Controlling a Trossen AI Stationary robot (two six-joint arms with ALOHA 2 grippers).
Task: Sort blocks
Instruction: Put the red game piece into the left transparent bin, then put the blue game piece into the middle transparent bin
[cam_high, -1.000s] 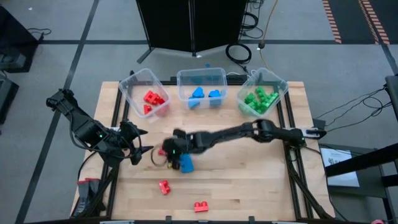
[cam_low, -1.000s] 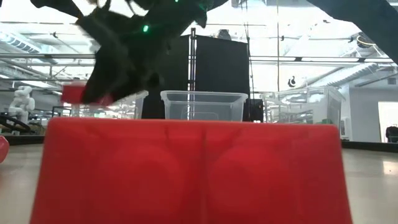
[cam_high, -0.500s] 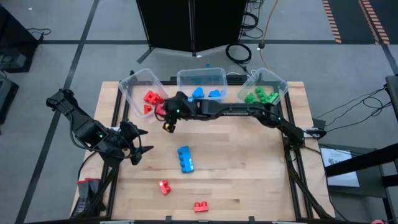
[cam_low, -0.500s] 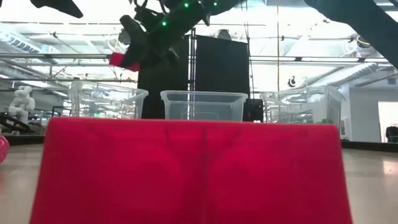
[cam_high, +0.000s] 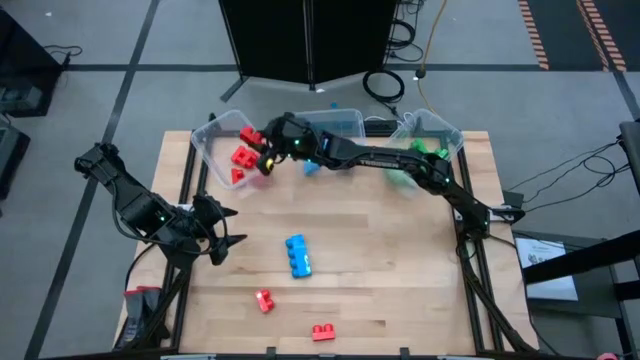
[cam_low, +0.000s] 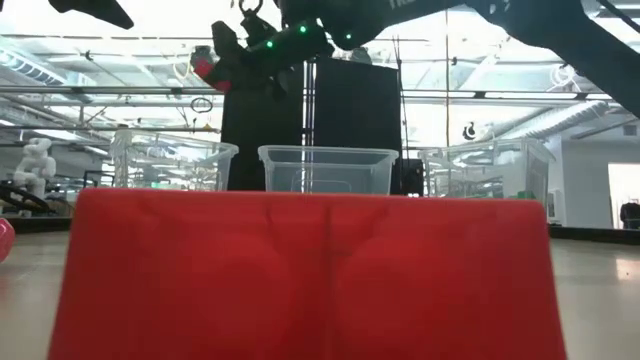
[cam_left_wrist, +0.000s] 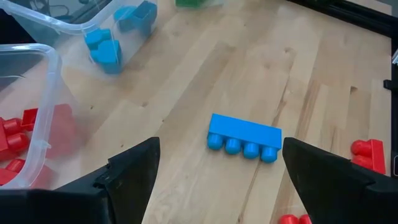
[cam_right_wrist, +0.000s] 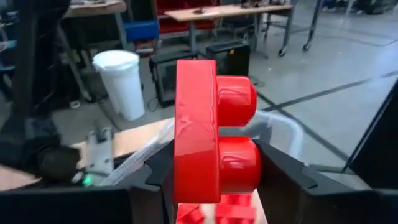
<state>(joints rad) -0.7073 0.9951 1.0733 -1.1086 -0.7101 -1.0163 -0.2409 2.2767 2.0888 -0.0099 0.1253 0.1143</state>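
My right gripper (cam_high: 262, 142) is shut on a red two-stud block (cam_right_wrist: 211, 143) and hangs above the left clear bin (cam_high: 215, 135), which holds red blocks (cam_high: 240, 158). In the low view the gripper (cam_low: 235, 60) is high above the bins with the red block (cam_low: 203, 68) at its tip. The middle bin (cam_high: 325, 122) holds blue blocks, the right bin (cam_high: 440, 132) green ones. A long blue block (cam_high: 296, 255) and two red blocks (cam_high: 264, 300) (cam_high: 322, 331) lie flat on the table. My left gripper (cam_high: 218, 238) waits open near the table's left edge, facing the blue block (cam_left_wrist: 244, 138). My right gripper pinches the red block between its two fingers (cam_right_wrist: 155, 171), one on the block's flat underside, the other on the studded side (cam_right_wrist: 239, 155). The arm reaches in from the table's right, slanting down. The block is lifted clear, over the left bin.
A red block (cam_low: 310, 270) sits right in front of the low camera and hides most of the table there. The three bins stand in a row along the far edge. Bare wood (cam_high: 400, 270) lies between the loose blocks and the right edge.
My right gripper has carried the red block from the table's middle, beside the blue block, up and toward the far edge until it is over the left bin. It has stayed shut on the block. The blue block stays where it lay.
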